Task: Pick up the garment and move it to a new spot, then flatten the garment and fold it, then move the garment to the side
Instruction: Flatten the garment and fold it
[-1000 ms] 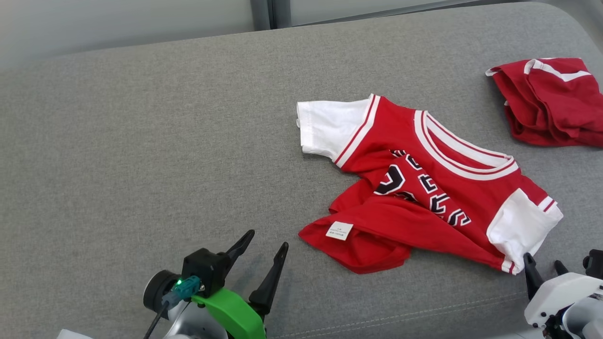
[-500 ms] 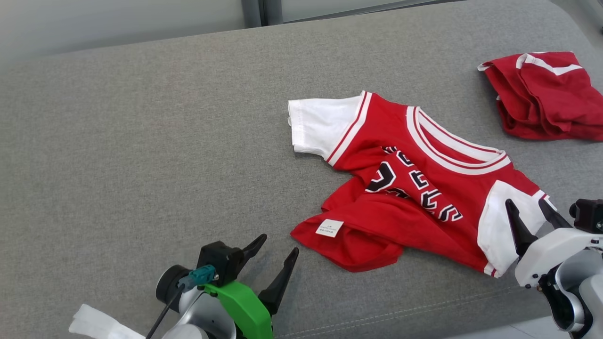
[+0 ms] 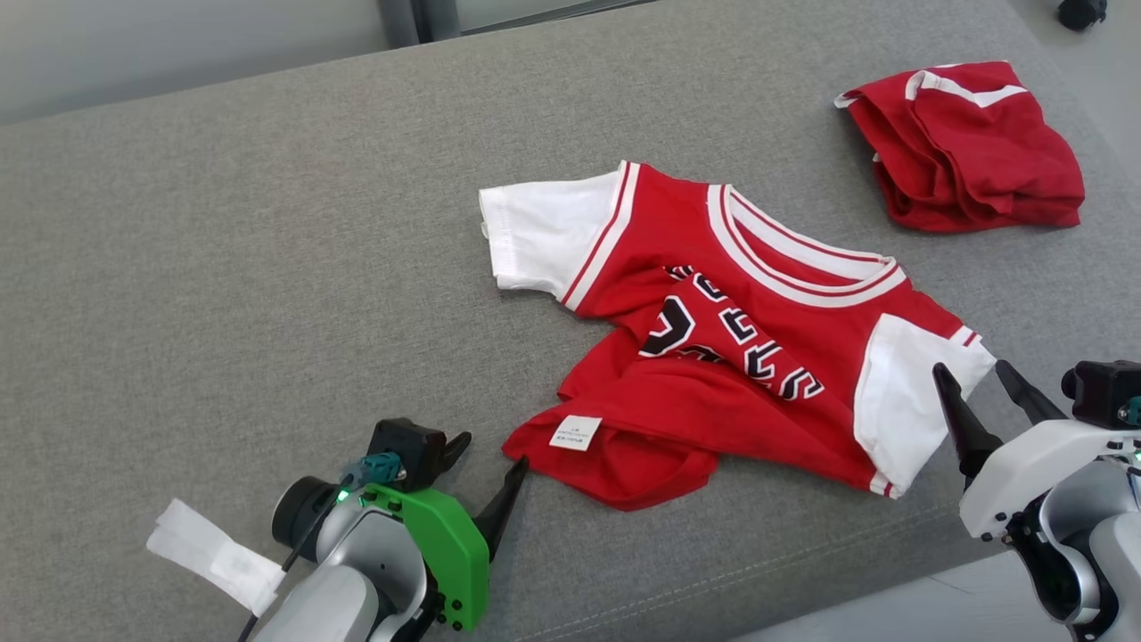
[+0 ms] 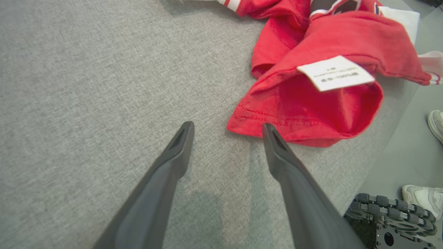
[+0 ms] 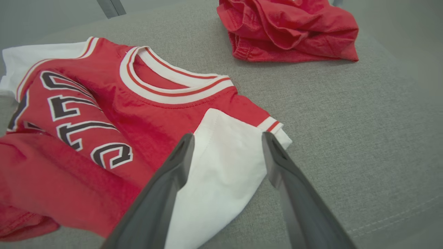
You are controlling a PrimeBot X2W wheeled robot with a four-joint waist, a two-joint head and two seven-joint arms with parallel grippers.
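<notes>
The garment (image 3: 740, 374) is a red shirt with white sleeves and black-and-white letters, lying crumpled on the grey cushion (image 3: 267, 250). Its hem is folded up, showing a white label (image 3: 576, 432). My left gripper (image 3: 489, 451) is open at the lower left, its right fingertip at the hem corner. In the left wrist view the left gripper (image 4: 227, 126) has that hem corner of the garment (image 4: 311, 103) between its fingertips. My right gripper (image 3: 972, 370) is open beside the near white sleeve. In the right wrist view the right gripper (image 5: 227, 135) straddles the white sleeve (image 5: 221, 166), slightly above it.
A second red garment (image 3: 972, 147) lies bunched at the back right of the cushion. The cushion's front edge with its seam (image 3: 802, 571) runs just below the shirt, with floor (image 3: 891, 615) beyond. A person's pale shoes (image 4: 436, 124) stand on the floor by the robot's base.
The head camera has turned, shifting the whole picture left. My left gripper has come up to the hem corner. My right gripper has risen from the lower right edge to the white sleeve.
</notes>
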